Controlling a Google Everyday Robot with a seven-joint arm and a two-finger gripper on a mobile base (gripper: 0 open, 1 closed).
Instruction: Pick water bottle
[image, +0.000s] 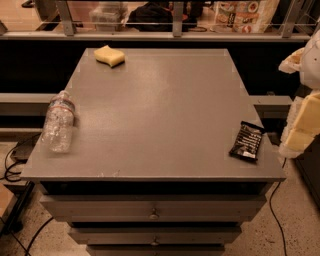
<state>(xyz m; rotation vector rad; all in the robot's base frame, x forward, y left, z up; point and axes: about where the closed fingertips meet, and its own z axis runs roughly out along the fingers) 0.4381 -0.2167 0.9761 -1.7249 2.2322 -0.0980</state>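
The water bottle (58, 122) is a small clear ribbed plastic bottle with a white cap and a thin red label band near the neck. It is at the left edge of the grey table (165, 115), with its cap towards the far side. My gripper (302, 107) shows as white and pale yellow parts at the right edge of the camera view, beyond the table's right side. It is far from the bottle and touches nothing on the table.
A yellow sponge (109, 55) lies at the table's far left. A black snack packet (246, 141) lies near the front right corner. Drawers (154, 214) are below the tabletop. A railing (175, 22) runs behind. Cables lie on the floor on both sides.
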